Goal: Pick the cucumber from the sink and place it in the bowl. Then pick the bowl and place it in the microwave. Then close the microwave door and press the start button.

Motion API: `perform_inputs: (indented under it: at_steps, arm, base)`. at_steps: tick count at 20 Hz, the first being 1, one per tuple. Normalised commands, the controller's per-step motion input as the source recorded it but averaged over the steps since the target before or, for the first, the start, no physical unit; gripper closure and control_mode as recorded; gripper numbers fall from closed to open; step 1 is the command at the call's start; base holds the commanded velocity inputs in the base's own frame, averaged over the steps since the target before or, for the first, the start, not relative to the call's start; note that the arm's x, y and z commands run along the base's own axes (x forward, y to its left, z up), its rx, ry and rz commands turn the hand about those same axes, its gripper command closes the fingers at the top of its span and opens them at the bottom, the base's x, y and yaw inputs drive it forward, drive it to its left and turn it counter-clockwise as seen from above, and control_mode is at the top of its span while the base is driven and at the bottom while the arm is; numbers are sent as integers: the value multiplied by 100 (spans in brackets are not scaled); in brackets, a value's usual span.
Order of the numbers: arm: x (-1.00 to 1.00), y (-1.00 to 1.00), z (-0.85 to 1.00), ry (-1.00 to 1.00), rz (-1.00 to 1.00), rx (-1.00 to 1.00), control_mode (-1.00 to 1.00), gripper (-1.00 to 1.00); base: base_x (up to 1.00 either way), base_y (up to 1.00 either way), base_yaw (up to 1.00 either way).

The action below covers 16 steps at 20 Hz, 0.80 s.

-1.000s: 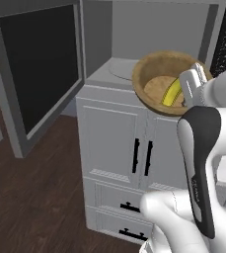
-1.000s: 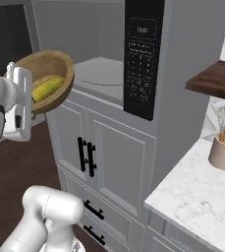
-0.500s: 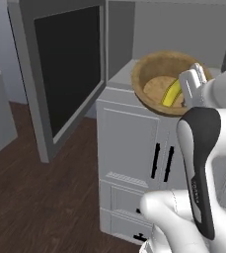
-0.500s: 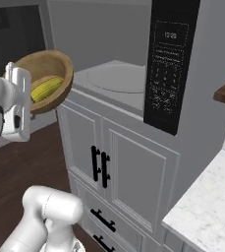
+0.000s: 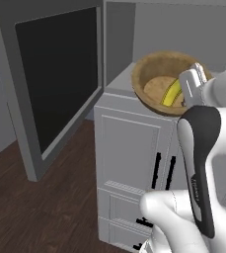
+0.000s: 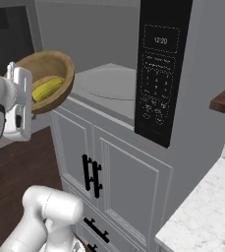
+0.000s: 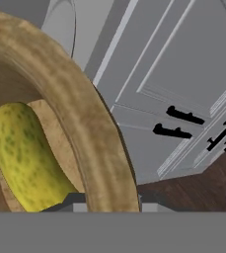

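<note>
Before the microwave (image 6: 109, 88), the raised claw (image 5: 193, 89) grips the bowl (image 5: 159, 79) holding the cucumber (image 5: 171, 93).

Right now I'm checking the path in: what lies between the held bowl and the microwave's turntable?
Nothing: in the right base view the stretch from the bowl, cucumber inside, to the turntable is bare. The microwave door stands open to the side.
</note>
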Motion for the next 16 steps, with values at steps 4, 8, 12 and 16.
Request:
perform_inputs:
  at_steps: [4, 8, 12, 16]
  arm:
    - [48, -22, 0, 0, 0, 1, -100, 100]
    - [59, -19, 7, 2, -13, 0, -100, 100]
    - [61, -40, 0, -1, -17, 0, -100, 100]
    - [64, -41, 1, 0, -10, 3, -100, 100]
  base:
    - [0, 0, 0]
    - [0, 0, 0]
    - [0, 0, 0]
    - [0, 0, 0]
